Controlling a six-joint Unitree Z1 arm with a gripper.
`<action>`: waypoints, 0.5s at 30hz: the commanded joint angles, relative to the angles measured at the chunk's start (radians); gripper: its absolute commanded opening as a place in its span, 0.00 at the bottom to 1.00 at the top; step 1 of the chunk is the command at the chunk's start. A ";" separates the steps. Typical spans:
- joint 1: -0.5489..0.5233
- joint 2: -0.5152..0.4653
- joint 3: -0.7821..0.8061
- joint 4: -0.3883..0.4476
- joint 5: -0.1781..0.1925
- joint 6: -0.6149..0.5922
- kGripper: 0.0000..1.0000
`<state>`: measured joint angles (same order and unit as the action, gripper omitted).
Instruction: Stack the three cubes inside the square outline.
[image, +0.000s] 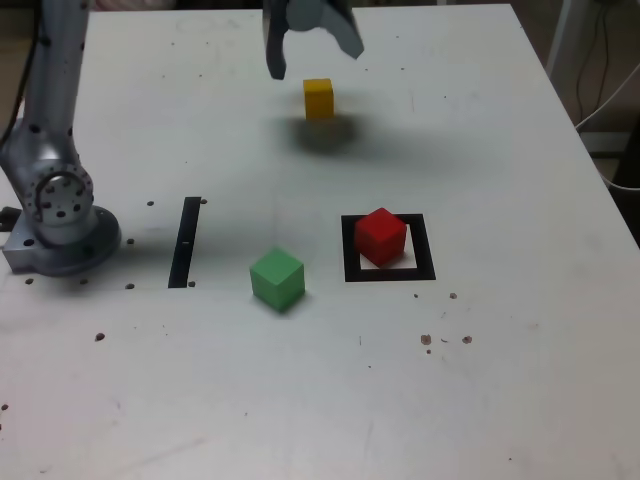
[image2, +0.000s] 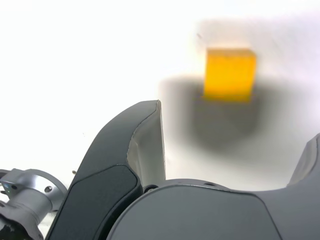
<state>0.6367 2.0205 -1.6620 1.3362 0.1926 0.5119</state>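
Observation:
The yellow cube (image: 318, 99) (image2: 229, 73) rests on the white table at the far side. My gripper (image: 314, 55) (image2: 235, 130) hovers just above it, open, with nothing between its dark fingers (image: 277, 55). The red cube (image: 381, 236) sits inside the black square outline (image: 350, 250), turned at an angle to it. The green cube (image: 277, 279) lies on the table to the exterior view's left of the outline. Only the yellow cube appears in the wrist view.
A narrow black strip (image: 185, 241) lies on the table (image: 300, 400) near the arm's silver base (image: 60, 215) at the exterior view's left. Cables (image: 605, 100) hang beyond the table's right edge. Small dark specks dot the surface.

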 joint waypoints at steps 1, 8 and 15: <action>0.015 0.024 0.009 -0.018 0.005 0.006 0.98; 0.024 0.101 0.016 -0.054 0.007 0.009 0.91; 0.024 0.151 0.010 -0.085 0.002 0.011 0.86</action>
<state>0.6603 2.1645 -1.6461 1.2547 0.1959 0.5213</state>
